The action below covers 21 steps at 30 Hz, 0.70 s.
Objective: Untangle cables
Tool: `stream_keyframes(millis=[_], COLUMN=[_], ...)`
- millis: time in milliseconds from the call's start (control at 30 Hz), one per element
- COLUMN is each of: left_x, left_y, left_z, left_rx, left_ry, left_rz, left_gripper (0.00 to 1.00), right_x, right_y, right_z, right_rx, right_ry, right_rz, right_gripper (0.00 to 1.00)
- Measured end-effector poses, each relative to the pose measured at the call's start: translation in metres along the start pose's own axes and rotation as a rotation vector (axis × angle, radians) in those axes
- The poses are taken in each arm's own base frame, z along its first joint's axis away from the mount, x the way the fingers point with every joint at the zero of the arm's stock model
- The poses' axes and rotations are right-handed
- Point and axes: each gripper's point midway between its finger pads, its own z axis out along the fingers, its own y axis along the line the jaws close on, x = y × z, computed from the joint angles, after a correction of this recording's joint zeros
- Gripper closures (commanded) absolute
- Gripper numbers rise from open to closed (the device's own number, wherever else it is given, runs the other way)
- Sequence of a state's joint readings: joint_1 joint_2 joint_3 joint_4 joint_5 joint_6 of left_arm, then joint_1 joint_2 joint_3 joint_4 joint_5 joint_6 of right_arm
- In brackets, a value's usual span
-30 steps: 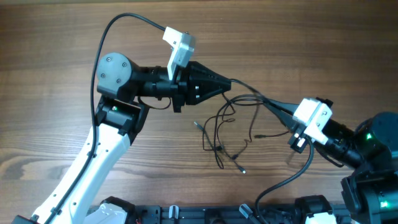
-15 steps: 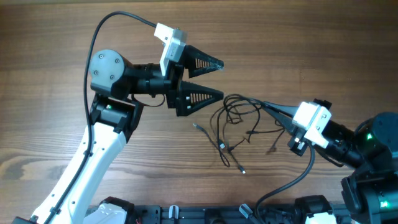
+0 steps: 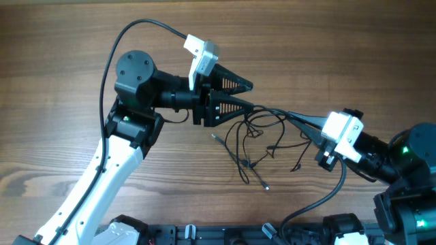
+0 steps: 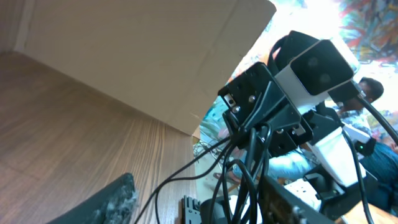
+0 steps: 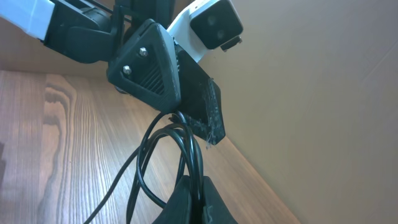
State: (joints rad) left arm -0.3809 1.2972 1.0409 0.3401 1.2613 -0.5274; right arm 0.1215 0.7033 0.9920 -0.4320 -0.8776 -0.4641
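The cables (image 3: 259, 133) are thin dark wires hanging in a loose tangle above the wooden table, with small plug ends trailing toward the front (image 3: 266, 187). My left gripper (image 3: 251, 96) is open at the tangle's upper left. In the left wrist view several strands (image 4: 249, 155) run between its fingers (image 4: 115, 200), close to the right one. My right gripper (image 3: 291, 115) is shut on a bunch of strands at the tangle's right side. In the right wrist view the wires (image 5: 186, 143) rise from its shut tips (image 5: 196, 193) toward the left gripper's fingers (image 5: 208, 115).
A black rail (image 3: 225, 235) runs along the table's front edge. The left arm's thick black cable (image 3: 112, 47) arcs over the back left. The right arm's body (image 3: 409, 177) fills the front right corner. A cardboard wall (image 4: 137, 50) stands beyond the table.
My left gripper let go of the cables, opened wide and drew back left. It has since come forward again with narrower jaws. The tangle slackened and shifted; the right gripper held still.
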Motion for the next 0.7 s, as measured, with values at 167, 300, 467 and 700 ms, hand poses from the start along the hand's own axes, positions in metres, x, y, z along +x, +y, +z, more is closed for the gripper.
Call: stream_keyframes(millis=[167, 300, 467, 700], left_x=[0.006, 0.020, 0.025, 0.033], left_y=[0.018, 0.039, 0.036, 0.014], left_z=[-0.001, 0.001, 0.016, 0.030], left_rx=[-0.083, -0.190, -0.195, -0.094], left_ry=[-0.008, 0.007, 0.023, 0.066], left_rz=[-0.061, -0.092, -0.019, 0.091], left_gripper=[0.59, 0.56, 0.59, 0.67], right_x=[0.000, 0.000, 0.000, 0.000], right_y=[0.000, 0.000, 0.000, 0.000], right_z=[0.000, 0.000, 0.000, 0.000], right_rx=[0.003, 0.003, 0.003, 0.002], right_ry=[0.001, 0.002, 0.002, 0.001], right_rz=[0.004, 0.008, 0.008, 0.008], right_gripper=[0.96, 0.96, 0.96, 0.96])
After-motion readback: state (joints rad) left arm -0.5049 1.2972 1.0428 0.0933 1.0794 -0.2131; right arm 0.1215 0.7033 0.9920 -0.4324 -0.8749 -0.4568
